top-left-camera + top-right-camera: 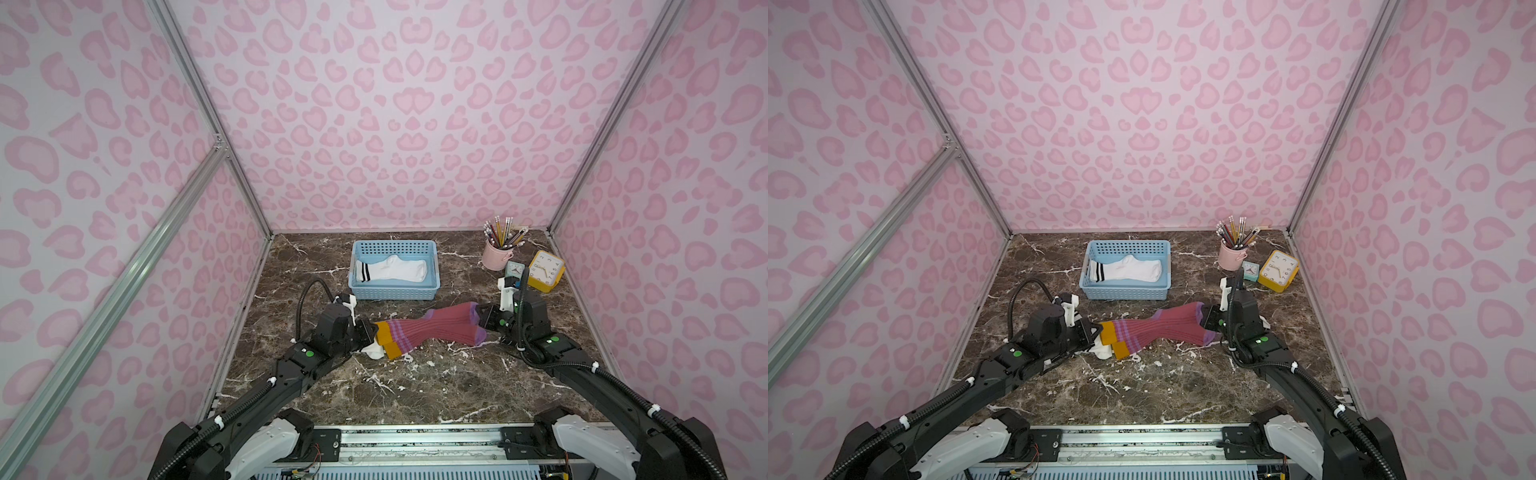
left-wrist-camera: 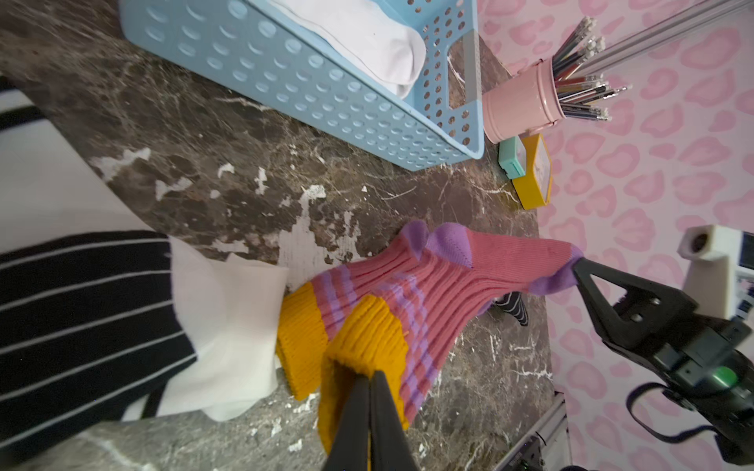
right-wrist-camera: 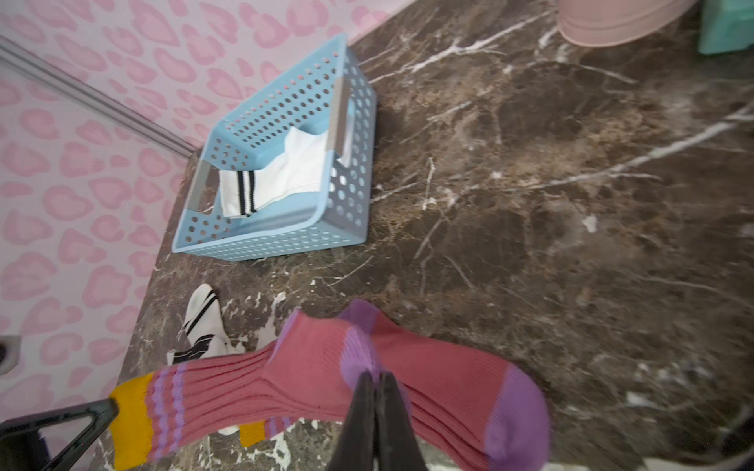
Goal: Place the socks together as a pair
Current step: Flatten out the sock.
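Two maroon ribbed socks with mustard cuffs and purple toes are at mid-table in both top views. My left gripper (image 1: 376, 330) (image 2: 369, 375) is shut on the mustard cuff of the upper maroon sock (image 1: 440, 322) (image 1: 1167, 322). My right gripper (image 1: 478, 313) (image 3: 375, 375) is shut on that sock's purple toe, so it spans between the two. The lower maroon sock (image 1: 392, 351) (image 3: 514, 416) lies on the table beneath it, slightly offset. A white sock with black stripes (image 2: 81, 293) lies by the left gripper, partly under the maroon ones. A white sock with two black bands (image 1: 395, 268) lies in the basket.
The blue perforated basket (image 1: 395, 293) stands behind the socks. At the back right are a pink pencil cup (image 1: 496, 253), a small teal clock (image 1: 514, 269) and a yellow clock (image 1: 546, 270), close behind the right arm. Pink patterned walls enclose the marble table on three sides.
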Robot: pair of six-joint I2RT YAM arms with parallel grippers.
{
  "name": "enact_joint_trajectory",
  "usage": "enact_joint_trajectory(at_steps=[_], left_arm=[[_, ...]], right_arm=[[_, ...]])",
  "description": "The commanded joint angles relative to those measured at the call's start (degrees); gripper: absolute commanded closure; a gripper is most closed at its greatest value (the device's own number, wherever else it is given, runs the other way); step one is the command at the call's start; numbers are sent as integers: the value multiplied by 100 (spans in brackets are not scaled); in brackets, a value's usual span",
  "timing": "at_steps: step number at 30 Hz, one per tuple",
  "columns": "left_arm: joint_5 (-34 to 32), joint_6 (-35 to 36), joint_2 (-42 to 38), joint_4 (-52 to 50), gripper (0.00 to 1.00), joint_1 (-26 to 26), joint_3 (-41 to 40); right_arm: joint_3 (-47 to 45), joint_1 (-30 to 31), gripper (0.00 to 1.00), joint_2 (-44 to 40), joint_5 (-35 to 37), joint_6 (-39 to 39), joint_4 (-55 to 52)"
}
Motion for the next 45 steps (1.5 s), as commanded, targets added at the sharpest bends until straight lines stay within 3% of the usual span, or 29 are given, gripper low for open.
enact_joint_trajectory(at_steps=[1, 15, 27, 38, 45], left_arm=[[-327, -356, 205, 755, 97, -299, 41], [-537, -250, 1290, 986, 97, -433, 948], [-347, -284, 1853, 1173, 97, -516, 451], [-404, -399, 1496, 607, 97, -626, 860], [-658, -398, 1471, 461, 97, -680, 583]], right_arm=[[-99, -80, 100, 62, -264, 15, 275], [474, -137, 100, 458, -211, -71, 149], [-34, -136, 100, 764, -585, 228, 60], [303, -128, 100, 310, -578, 267, -471], [-15, -134, 100, 425, -748, 361, -376]])
